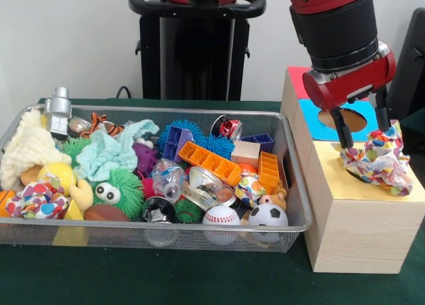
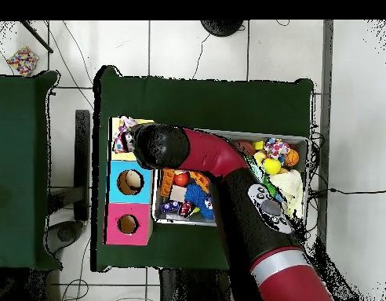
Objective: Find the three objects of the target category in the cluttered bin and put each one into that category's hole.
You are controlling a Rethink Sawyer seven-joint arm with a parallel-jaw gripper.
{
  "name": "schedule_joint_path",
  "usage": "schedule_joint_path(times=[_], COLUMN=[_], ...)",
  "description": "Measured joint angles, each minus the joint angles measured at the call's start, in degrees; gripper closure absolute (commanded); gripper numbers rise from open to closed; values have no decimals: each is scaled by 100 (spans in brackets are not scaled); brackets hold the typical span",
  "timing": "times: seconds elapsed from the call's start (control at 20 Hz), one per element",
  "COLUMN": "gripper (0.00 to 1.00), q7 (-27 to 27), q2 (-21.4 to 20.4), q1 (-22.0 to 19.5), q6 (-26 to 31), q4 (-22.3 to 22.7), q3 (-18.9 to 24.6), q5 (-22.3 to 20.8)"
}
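My gripper (image 1: 364, 135) hangs over the yellow top (image 1: 398, 192) of the wooden box at the right. It is open over a dotted paper wad (image 1: 380, 162), with a finger (image 1: 344, 131) on each side. The wad rests over the yellow hole (image 1: 354, 177), of which only a dark sliver shows. A second dotted wad (image 1: 36, 200) lies at the left end of the wire-mesh bin (image 1: 166, 233). In the overhead view the first wad (image 2: 124, 125) shows beside the arm's wrist, and the second wad (image 2: 276, 147) lies in the bin (image 2: 306, 141). A third wad is seen in the bin.
The bin is packed with toys: a baseball (image 1: 220, 216), a small football (image 1: 267, 215), orange trays (image 1: 211, 162), a cream cloth (image 1: 26, 149) and a mint cloth (image 1: 106, 152). The blue-topped hole (image 1: 350, 119) and the red top (image 1: 299, 76) lie behind the yellow one. A dotted wad (image 2: 23, 59) lies off the table.
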Motion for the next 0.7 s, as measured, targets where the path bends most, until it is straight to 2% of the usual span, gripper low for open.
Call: schedule_joint_path(times=[0.45, 0.5, 0.7], gripper=[0, 100, 100], q7=[0, 0, 0], q2=[25, 25, 25], q1=[-2, -2, -2], q6=[0, 0, 0], q4=[0, 0, 0], q3=[0, 0, 0], q5=[2, 29, 39])
